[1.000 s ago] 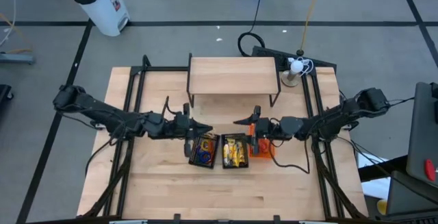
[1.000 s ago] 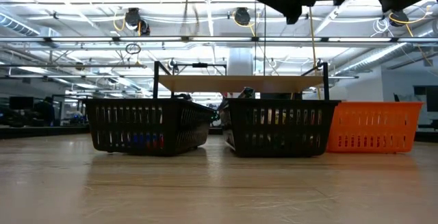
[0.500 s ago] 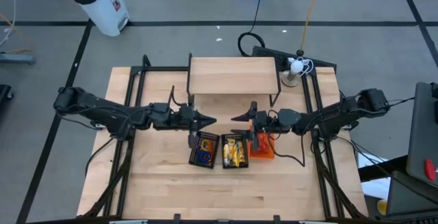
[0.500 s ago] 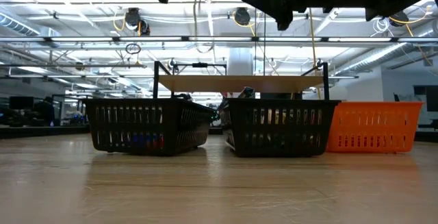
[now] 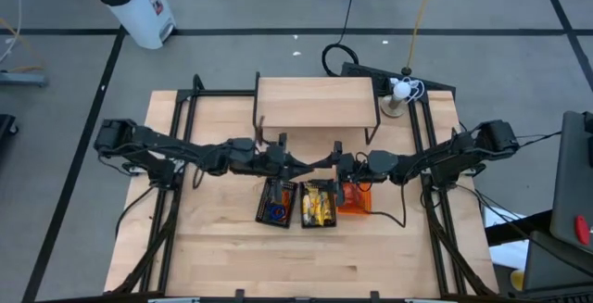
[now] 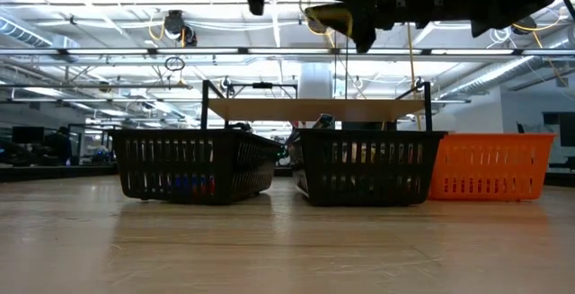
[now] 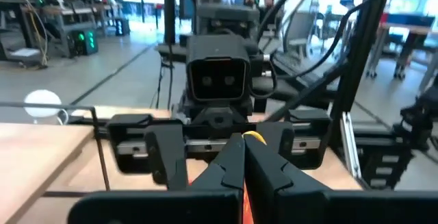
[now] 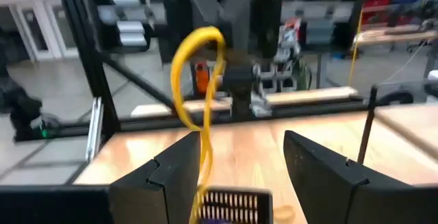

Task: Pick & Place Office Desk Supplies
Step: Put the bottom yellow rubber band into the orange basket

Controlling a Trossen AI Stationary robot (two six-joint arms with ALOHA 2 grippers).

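Note:
My left gripper hangs level above the baskets, shut on a yellow rubber band. My right gripper faces it tip to tip, open. In the right wrist view the band's loop droops into the gap of my right gripper, close beside one finger; whether it touches that finger I cannot tell. Below stand a black basket holding blue and orange bands, a black basket holding yellow oblong pieces, and an orange basket. My left gripper pinches the yellow rubber band at the top of its loop between its two fingertips, as the yellow bit at the tips also shows. The fingers come level from the table's left. The band hangs slack below them, clear of the baskets.
A wooden shelf on black legs stands at the far middle of the table. A white lamp-like object sits at the far right. The three baskets stand in a row under both grippers. Bare tabletop lies toward the near edge.
My left gripper, still shut, has travelled toward the table's right edge and a little down, from above the left black basket to meet my right gripper's tips. The yellow band has gone along with it.

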